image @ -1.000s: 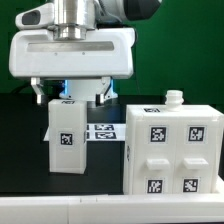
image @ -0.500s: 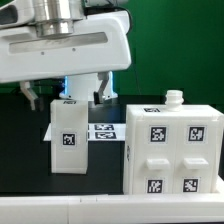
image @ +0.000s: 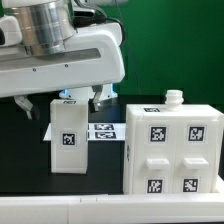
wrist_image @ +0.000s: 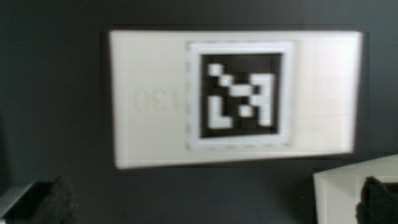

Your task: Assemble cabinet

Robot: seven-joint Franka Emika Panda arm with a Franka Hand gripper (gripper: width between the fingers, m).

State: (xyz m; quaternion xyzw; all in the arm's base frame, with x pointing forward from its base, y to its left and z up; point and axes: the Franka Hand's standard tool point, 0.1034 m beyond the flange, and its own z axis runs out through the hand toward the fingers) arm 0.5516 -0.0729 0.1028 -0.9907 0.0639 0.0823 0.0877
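Gripper (image: 62, 100) of the arm in the exterior view, its two fingers (image: 100, 97) spread wide and holding nothing. The jaws hang open at the level of the top of a small white block (image: 67, 135), one finger to each side, with no visible contact. The block stands upright on the black table (image: 20, 170) and carries a square tag on its front face. The cabinet (image: 172, 150), a large white box with four black-and-white tags on its panelled front, stands on the table at the exterior view's right, near the block but apart from it and untouched by the gripper. A small round peg (image: 173, 97) rises from its top. The marker board (image: 105, 131) lies flat on the table behind the gap between block and cabinet. In the wrist view a white face (wrist_image: 151, 100) bearing a single tag fills about a third of the picture against the dark table. Which part this face belongs to cannot be told.
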